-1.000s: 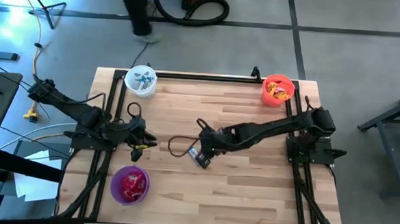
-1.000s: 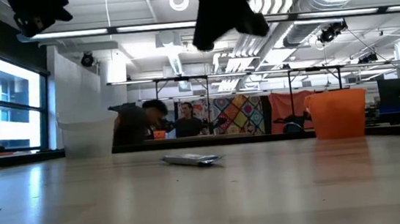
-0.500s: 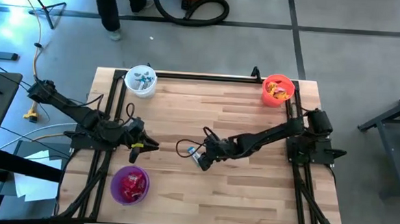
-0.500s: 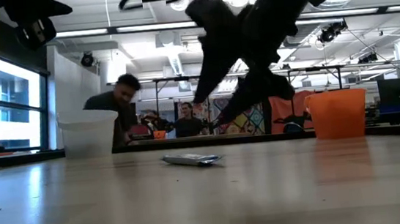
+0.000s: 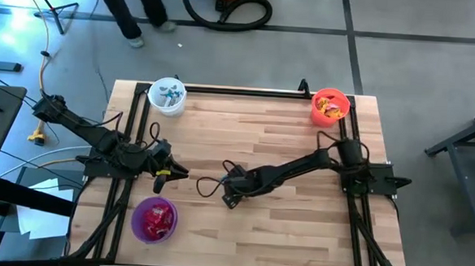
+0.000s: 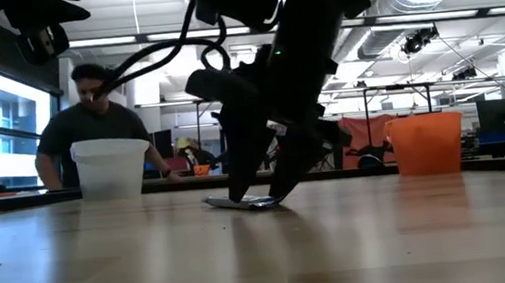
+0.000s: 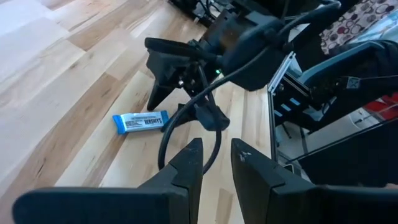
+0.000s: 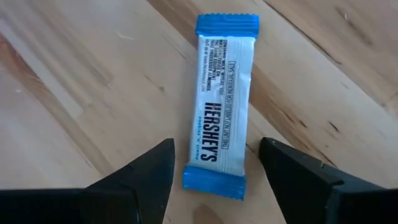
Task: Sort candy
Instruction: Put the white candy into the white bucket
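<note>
One light-blue and white wrapped candy (image 8: 221, 106) lies flat on the wooden table near its middle; it also shows in the left wrist view (image 7: 142, 122) and the low view (image 6: 244, 201). My right gripper (image 8: 216, 152) is open and points down over it, one finger on each side of the candy's end, with a gap to the wrapper. In the high view the right gripper (image 5: 228, 197) covers the candy. My left gripper (image 7: 214, 158) waits at the table's left side (image 5: 170, 172), with a narrow gap between its fingers and nothing in it.
A white bucket (image 5: 167, 95) with light-blue candy stands at the far left corner. An orange bucket (image 5: 330, 106) stands at the far right, and a purple bucket (image 5: 154, 219) with red candy at the near left. A person (image 6: 93, 129) stands beyond the far edge.
My right gripper has come down from well above the table and a little toward the near edge; its fingertips now stand at the table on both sides of the candy. The candy has stayed where it lay. The person behind the table has moved a little to the left.
</note>
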`<action>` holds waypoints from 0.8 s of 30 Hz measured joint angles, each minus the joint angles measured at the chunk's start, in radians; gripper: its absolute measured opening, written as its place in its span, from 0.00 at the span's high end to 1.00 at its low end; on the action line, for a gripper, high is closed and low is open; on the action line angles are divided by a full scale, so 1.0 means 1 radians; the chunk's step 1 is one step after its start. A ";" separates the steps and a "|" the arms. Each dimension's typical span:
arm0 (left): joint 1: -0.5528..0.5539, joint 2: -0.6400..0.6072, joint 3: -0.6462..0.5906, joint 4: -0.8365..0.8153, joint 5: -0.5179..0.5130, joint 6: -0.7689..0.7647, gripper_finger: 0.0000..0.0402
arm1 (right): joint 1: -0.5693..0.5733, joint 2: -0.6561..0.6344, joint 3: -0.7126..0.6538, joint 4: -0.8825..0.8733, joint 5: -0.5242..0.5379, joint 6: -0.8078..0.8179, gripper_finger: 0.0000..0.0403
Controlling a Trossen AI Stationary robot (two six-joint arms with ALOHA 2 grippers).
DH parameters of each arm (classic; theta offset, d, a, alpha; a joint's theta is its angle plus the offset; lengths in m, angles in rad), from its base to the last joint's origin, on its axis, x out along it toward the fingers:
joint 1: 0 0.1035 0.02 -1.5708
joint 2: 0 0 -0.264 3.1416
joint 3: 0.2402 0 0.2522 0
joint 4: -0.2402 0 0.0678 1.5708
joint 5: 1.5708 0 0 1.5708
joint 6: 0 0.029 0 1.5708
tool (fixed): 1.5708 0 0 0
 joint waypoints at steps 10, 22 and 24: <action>0.028 0.000 0.000 -0.007 -0.035 -0.159 0.85 | 0.001 0.032 0.024 -0.067 -0.021 -0.038 0.69; 0.114 0.000 0.000 -0.083 0.010 -0.301 0.94 | 0.004 -0.027 0.014 -0.056 -0.021 -0.196 1.00; 0.126 0.007 0.000 -0.104 0.009 -0.300 0.94 | 0.004 -0.041 0.014 -0.024 -0.002 -0.236 1.00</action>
